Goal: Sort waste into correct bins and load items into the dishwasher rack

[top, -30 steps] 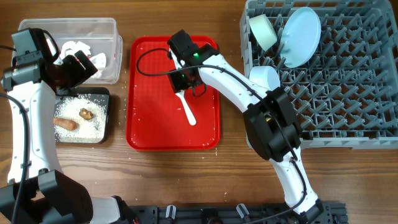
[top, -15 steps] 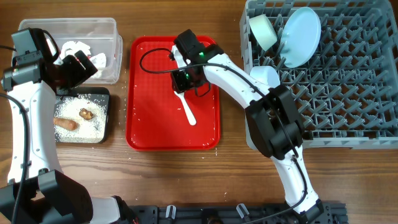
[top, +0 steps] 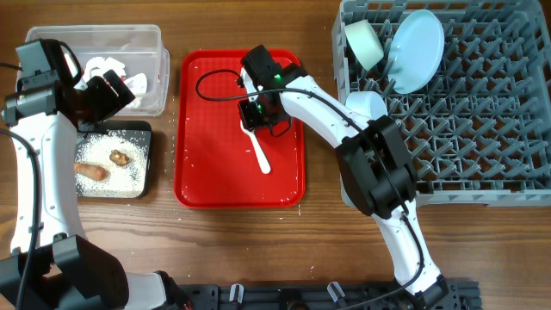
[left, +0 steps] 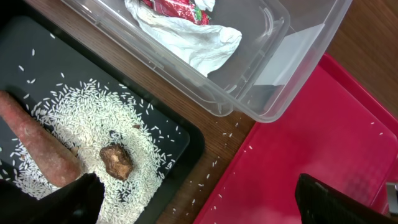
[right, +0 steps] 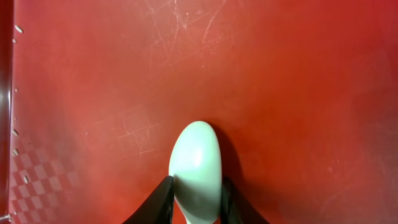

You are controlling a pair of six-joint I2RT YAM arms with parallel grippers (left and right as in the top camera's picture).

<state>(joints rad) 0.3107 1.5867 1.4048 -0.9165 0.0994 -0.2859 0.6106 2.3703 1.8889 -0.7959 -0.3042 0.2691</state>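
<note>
The white plastic spoon point(top: 261, 153) lies on the flat red tray point(top: 207, 138). My right gripper point(top: 250, 120) is down on the tray, shut on the spoon's bowl; in the right wrist view both fingers point(right: 163, 194) press the sides of the spoon bowl point(right: 195, 152). My left gripper point(top: 108, 90) is open and empty above the gap between the clear tub point(top: 52, 39) and the black tray point(top: 146, 129). The tub holds crumpled paper point(left: 186, 43) and a red-and-white wrapper point(left: 177, 7). The black tray holds rice point(left: 81, 112), a carrot piece point(left: 37, 146) and a brown lump point(left: 116, 160).
The grey dishwasher rack point(top: 465, 112) stands at the right, with a pale blue plate point(top: 416, 49), a pale bowl point(top: 364, 43) and another white-blue bowl point(top: 368, 105) in its left part. Loose rice grains lie on the wood between the black tray and the red tray point(left: 323, 143).
My right gripper has lowered slightly and settled over the spoon's bowl end. The spoon and my left arm have not moved.
</note>
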